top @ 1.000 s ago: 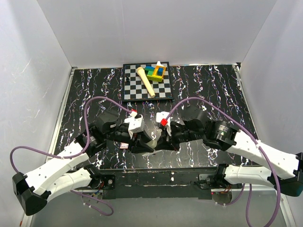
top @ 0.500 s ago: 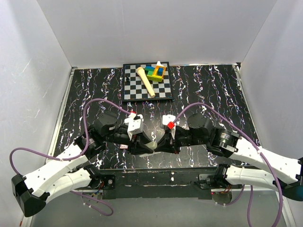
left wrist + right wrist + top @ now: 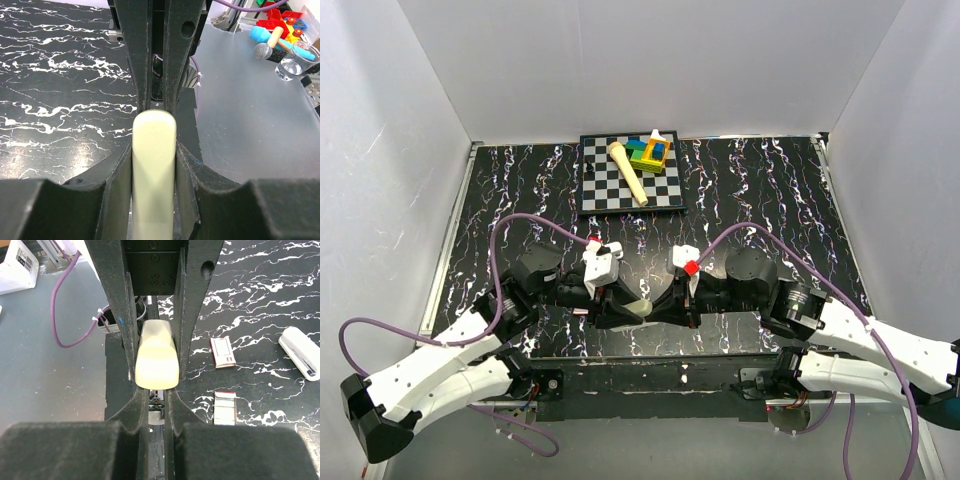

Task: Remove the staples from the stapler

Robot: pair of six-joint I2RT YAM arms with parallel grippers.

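We are gripping the cream stapler [image 3: 640, 308] from both sides, near the front edge of the tabletop [image 3: 770, 190].
Our left fingers [image 3: 136, 65] and right fingers [image 3: 116, 315] are each clamping one end of it. We cannot make out the staples. A white stapler [image 3: 300, 352] is lying nearby.

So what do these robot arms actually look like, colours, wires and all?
Both the left arm and right arm have smooth white shells on the lower links and bulky black joints further up. A purple cable loops along each. Each wrist carries a small white block with a red tab. The fingers are matte black.
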